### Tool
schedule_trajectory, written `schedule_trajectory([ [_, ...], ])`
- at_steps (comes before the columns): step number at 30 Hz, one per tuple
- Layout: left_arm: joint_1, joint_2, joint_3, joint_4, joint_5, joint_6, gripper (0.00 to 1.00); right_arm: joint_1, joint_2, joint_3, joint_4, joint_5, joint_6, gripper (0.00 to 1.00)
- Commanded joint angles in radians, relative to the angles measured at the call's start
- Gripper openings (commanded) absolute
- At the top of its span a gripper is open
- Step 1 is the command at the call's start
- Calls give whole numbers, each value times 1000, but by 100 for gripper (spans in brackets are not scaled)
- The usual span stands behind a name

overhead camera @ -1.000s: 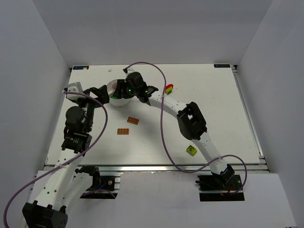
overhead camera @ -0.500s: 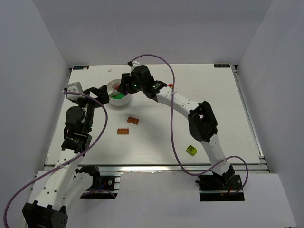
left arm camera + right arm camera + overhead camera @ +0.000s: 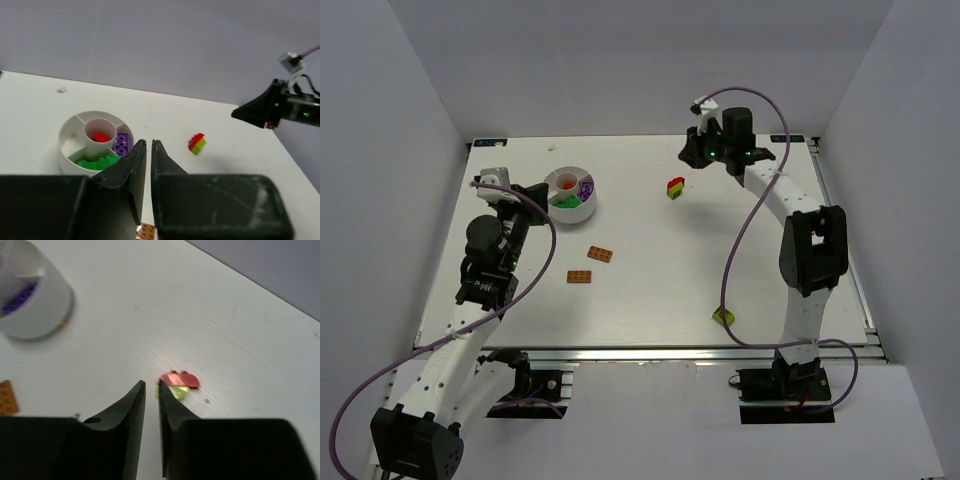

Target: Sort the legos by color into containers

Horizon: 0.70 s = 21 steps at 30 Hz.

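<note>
Hovering by the red-yellow-green piece (image 3: 178,383), the right claw (image 3: 151,386) looks only slightly open and empty; lowering like that would likely shove it.

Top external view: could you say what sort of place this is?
Probably a robot test cell: white table boxed by grey walls, left arm and right arm bolted at its near edge, Lego bricks in a divided dish.
</note>
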<state>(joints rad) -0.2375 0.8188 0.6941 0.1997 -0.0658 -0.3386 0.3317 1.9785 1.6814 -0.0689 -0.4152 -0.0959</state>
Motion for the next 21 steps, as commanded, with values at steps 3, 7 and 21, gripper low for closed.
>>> schedule_trajectory([
  [3, 4, 28, 8, 10, 127, -8, 37, 0, 74, 55, -173, 35, -195, 56],
  [7, 3, 36, 15, 3, 133, -8, 58, 0, 117, 47, -172, 114, -257, 88],
  [21, 3, 48, 18, 1, 153, -8, 60, 4, 319, 202, -258, 130, -303, 89],
])
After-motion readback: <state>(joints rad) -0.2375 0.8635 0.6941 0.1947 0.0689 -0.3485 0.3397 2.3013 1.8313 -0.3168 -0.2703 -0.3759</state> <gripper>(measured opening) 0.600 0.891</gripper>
